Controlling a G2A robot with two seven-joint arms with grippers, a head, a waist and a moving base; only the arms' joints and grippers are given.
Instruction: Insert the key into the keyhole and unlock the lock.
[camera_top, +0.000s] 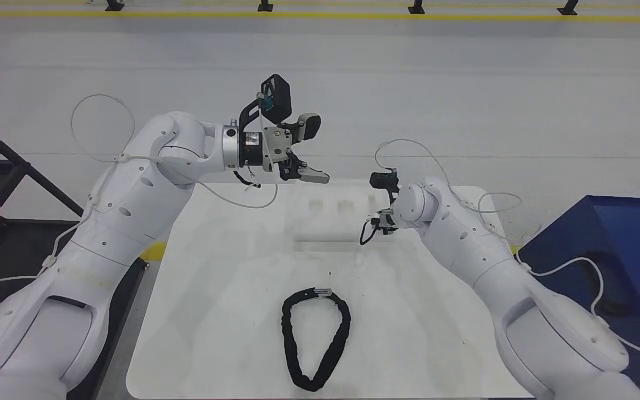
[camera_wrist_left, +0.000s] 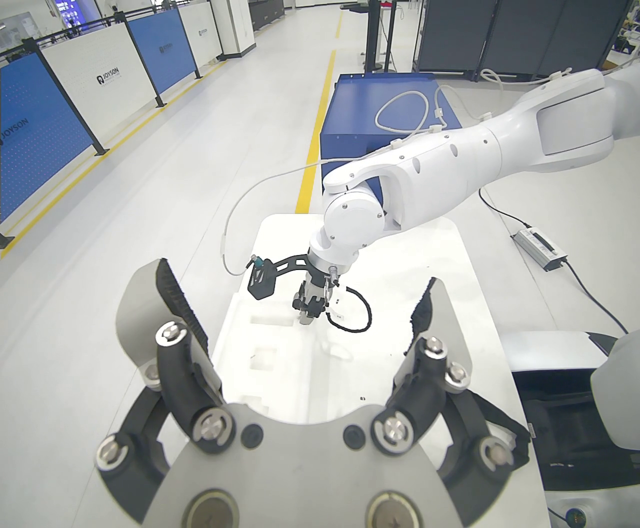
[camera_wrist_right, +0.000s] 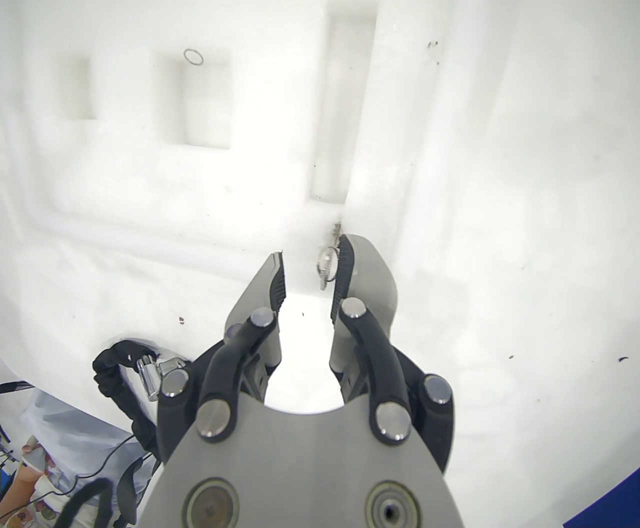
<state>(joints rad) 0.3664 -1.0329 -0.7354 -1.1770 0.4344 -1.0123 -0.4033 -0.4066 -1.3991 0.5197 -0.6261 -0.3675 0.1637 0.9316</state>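
Observation:
The black chain lock (camera_top: 315, 335) lies in a loop on the white table, its silver cylinder (camera_top: 318, 293) at the far end; it also appears as the cylinder (camera_wrist_right: 150, 372) in the right wrist view. A small silver key (camera_wrist_right: 326, 265) stands on the white foam tray (camera_top: 340, 215) at the end of a narrow slot (camera_wrist_right: 340, 110). My right gripper (camera_wrist_right: 311, 250) is down over it, open, with the key against one inner pad and the other finger apart. My left gripper (camera_wrist_left: 297, 275) hangs open and empty above the table's far left edge (camera_top: 310, 172).
The foam tray has several shallow recesses, and one holds a thin ring (camera_wrist_right: 193, 56). A blue cart (camera_top: 600, 240) stands off the table's right side. A black cable (camera_wrist_left: 350, 315) loops from the right wrist near the tray.

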